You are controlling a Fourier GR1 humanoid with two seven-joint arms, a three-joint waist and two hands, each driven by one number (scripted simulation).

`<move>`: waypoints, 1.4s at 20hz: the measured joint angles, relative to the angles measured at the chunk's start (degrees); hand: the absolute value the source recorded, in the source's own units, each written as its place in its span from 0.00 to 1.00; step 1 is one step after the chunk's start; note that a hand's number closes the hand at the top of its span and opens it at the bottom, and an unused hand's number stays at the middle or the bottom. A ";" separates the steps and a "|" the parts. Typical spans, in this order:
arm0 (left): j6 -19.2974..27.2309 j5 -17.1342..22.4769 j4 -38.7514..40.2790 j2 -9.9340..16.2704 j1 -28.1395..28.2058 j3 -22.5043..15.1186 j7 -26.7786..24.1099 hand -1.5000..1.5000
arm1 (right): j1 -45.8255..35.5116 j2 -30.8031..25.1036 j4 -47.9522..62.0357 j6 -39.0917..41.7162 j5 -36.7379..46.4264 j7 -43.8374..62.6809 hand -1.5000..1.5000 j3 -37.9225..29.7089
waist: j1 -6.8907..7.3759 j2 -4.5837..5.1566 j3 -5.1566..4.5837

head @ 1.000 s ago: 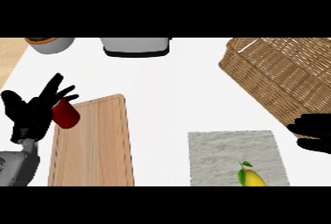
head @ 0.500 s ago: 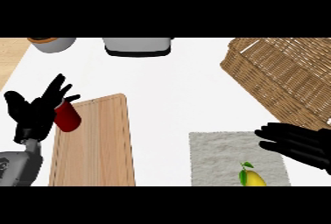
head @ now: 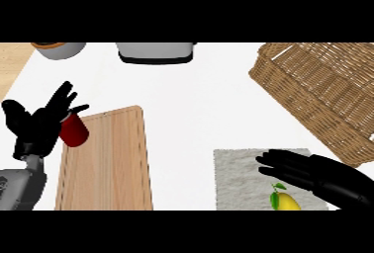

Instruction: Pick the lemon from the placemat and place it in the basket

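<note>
Head view: my right hand (head: 315, 174), fingers spread and holding nothing, hovers just above the lemon (head: 286, 201); I'd lower straight down, then curl around it.

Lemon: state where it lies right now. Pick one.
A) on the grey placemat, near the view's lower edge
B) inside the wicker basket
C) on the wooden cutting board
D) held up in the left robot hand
A: the lemon lies on the grey placemat at the view's lower edge, with the right robot hand open just above it; the basket holds no lemon.
</note>
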 measured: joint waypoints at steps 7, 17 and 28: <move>-0.48 -1.66 -0.23 -1.20 -0.04 1.34 0.40 0.50 | -0.35 0.90 8.12 -4.53 9.67 -5.26 0.00 3.58 | -0.10 -0.03 -0.02; -2.95 -3.83 0.63 -2.75 0.37 3.97 -1.34 0.50 | -3.14 2.15 14.92 -6.35 14.16 -9.62 0.00 1.96 | -0.16 -0.12 0.08; -3.79 -4.66 -2.12 -3.57 0.91 5.14 1.62 0.50 | -1.50 0.49 16.10 -8.94 13.95 -13.42 0.00 3.81 | -0.16 -0.09 -0.04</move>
